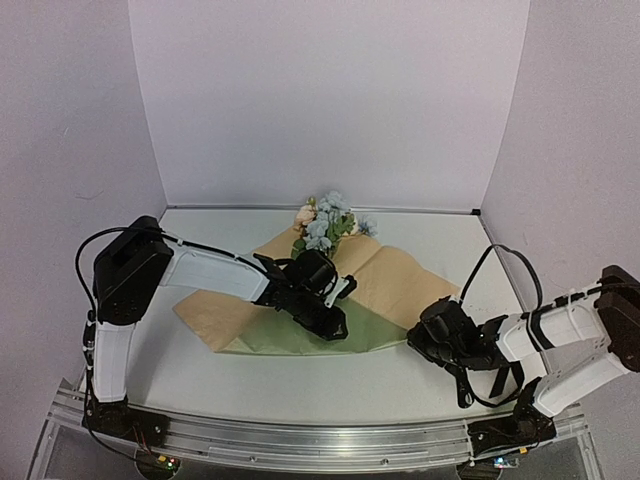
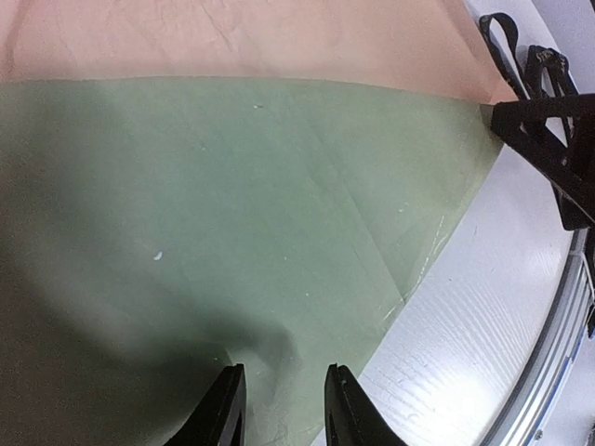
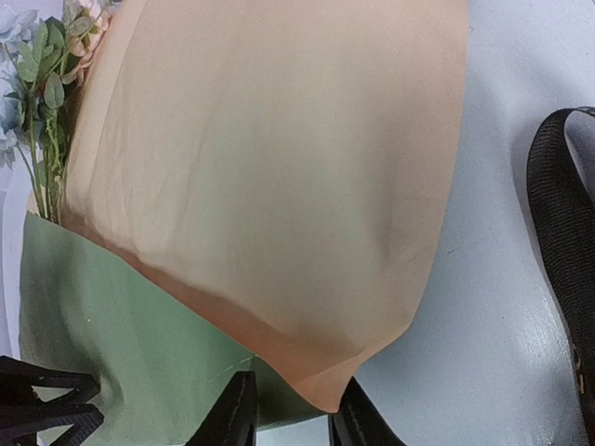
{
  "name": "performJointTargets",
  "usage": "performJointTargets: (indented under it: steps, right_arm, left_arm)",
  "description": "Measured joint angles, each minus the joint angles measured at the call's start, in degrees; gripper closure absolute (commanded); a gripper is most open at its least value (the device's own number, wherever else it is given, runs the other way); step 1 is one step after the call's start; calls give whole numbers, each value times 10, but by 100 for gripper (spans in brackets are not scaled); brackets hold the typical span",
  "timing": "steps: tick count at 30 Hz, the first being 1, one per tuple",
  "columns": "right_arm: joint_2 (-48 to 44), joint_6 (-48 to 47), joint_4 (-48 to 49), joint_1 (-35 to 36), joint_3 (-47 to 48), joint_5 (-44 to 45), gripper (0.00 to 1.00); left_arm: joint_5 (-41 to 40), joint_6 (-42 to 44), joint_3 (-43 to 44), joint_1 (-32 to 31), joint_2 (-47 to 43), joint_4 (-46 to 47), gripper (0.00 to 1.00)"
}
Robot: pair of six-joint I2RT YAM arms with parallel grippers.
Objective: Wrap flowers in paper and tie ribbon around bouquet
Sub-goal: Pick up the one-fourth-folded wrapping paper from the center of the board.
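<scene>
The paper lies across the table, its tan face up with an olive-green flap folded over at the front. The flowers lie at its far end, and their stems run under the green flap. My left gripper points down onto that flap. Its jaws stand apart with green paper beneath them and a soft crease between the tips. My right gripper straddles the paper's right corner, jaws still apart around the tan tip. The ribbon is on the table, right of my right gripper.
White walls close in the table on three sides. The black ribbon lies on the table right of my right gripper. The metal rail carrying both arm bases runs along the near edge.
</scene>
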Motion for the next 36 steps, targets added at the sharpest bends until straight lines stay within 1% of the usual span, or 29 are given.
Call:
performJointTargets:
  steps: [4, 9, 15, 18, 23, 27, 28, 31, 34, 36]
  right_arm:
    - [0, 8, 0, 0, 0, -3, 87]
    - [-4, 10, 1, 0, 0, -12, 91]
    - [-44, -10, -3, 0, 1, -23, 94]
    - [-65, -28, -18, 0, 5, -28, 96]
    - [-70, -62, -54, 4, 28, -43, 96]
    - [-75, -72, -74, 12, 36, -47, 90]
    - [-78, -72, -80, 13, 36, -47, 86]
    - [-91, -73, -89, 13, 29, -46, 70]
    - [-103, -74, -94, 13, 15, -43, 52]
    - [-107, -79, -98, 13, 8, -42, 43]
  left_arm:
    - [1, 13, 0, -2, 1, 1, 70]
    - [5, 52, 0, -2, 1, 4, 72]
    - [12, 94, 0, -7, 2, 7, 73]
    - [18, 100, 0, -7, 7, 16, 72]
    - [22, 110, 0, -8, 23, 25, 71]
    - [20, 114, 1, -8, 29, 36, 70]
    - [19, 116, 3, -8, 29, 37, 70]
    - [15, 128, 11, -8, 29, 45, 70]
    - [13, 143, 24, -8, 31, 53, 70]
    - [11, 153, 36, -8, 36, 56, 70]
